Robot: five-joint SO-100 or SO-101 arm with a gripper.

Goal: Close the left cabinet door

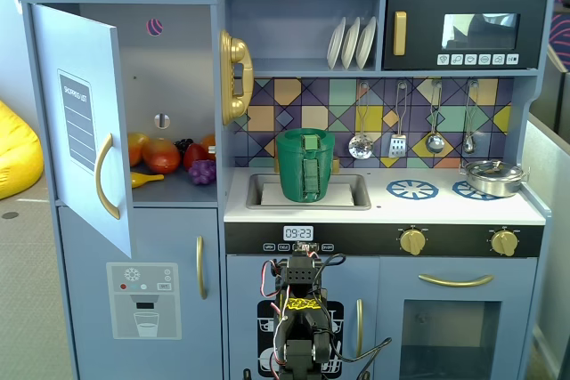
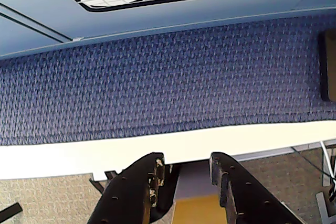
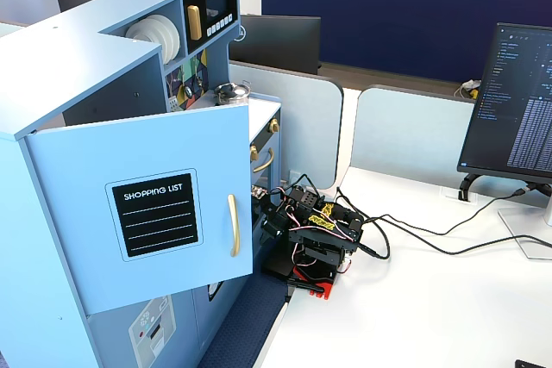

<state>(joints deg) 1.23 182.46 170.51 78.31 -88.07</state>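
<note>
The left cabinet door (image 1: 82, 126), a light-blue panel with a black shopping-list board and a curved gold handle (image 1: 105, 175), stands swung wide open at the upper left of the toy kitchen. It also shows in the other fixed view (image 3: 138, 213), sticking out towards the arm. The arm (image 1: 299, 309) sits folded low in front of the kitchen's middle, right of the door and well apart from it (image 3: 315, 230). In the wrist view my gripper (image 2: 186, 163) is open and empty, pointing down at blue carpet and the white table edge (image 2: 79, 153).
Toy fruit (image 1: 169, 156) lies in the open cabinet. Below is the door with the dispenser graphic (image 1: 142, 300). A gold phone (image 1: 234, 77), a green pitcher (image 1: 305, 165) in the sink and a pot (image 1: 492, 175) are on the kitchen. A monitor (image 3: 517, 109) and cables (image 3: 414, 234) are on the table.
</note>
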